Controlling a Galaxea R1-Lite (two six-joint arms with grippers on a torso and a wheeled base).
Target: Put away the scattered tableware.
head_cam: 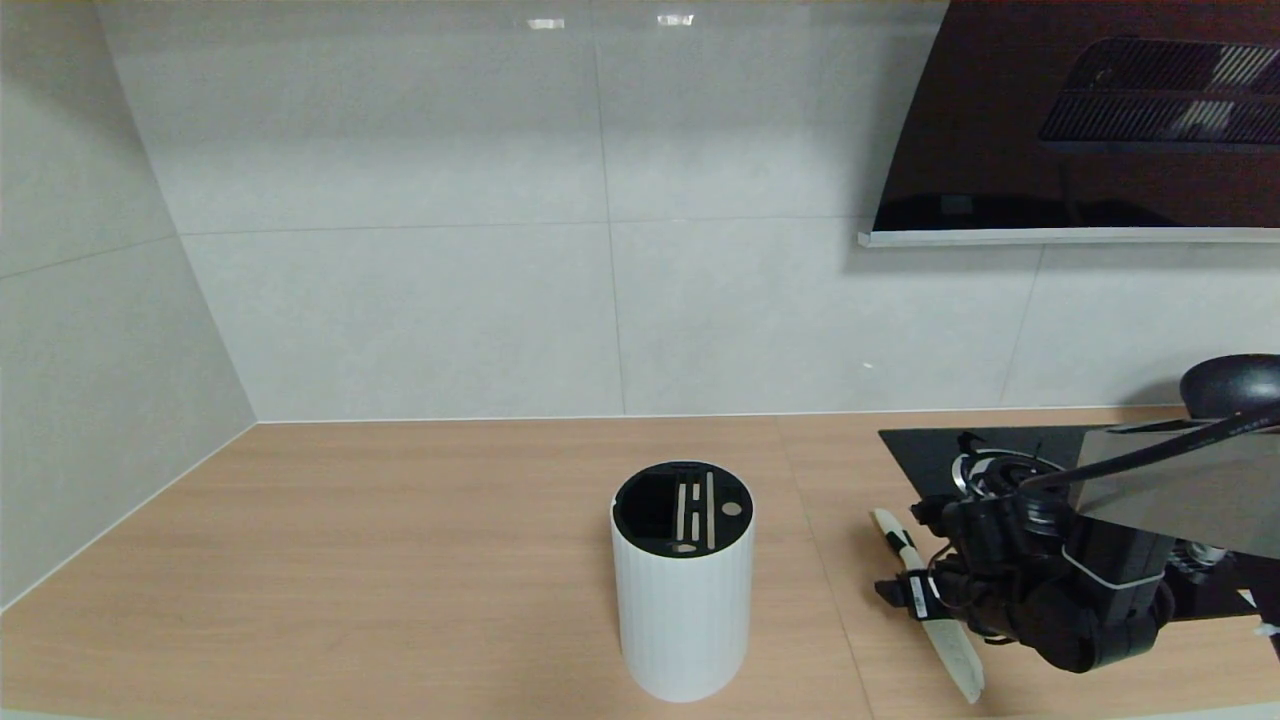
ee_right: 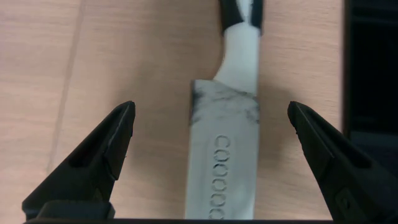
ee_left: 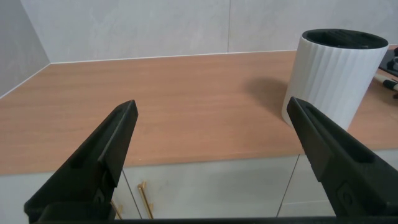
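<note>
One knife (round marks stamped along its blade) lies on the worktop under the released right pincer; one white slotted holder stands nearby; the left pincer is released too.

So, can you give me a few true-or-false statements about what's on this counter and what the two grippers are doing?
1. The knife lies flat on the wooden counter. True.
2. The right gripper is shut on the knife. False: its fingers are open on either side of the knife, which rests on the counter.
3. The white knife holder stands upright. True.
4. A knife handle sticks out of the knife holder. False: nothing sticks out of its black slotted top.
5. The left gripper holds a spoon. False: it is open and empty.
</note>
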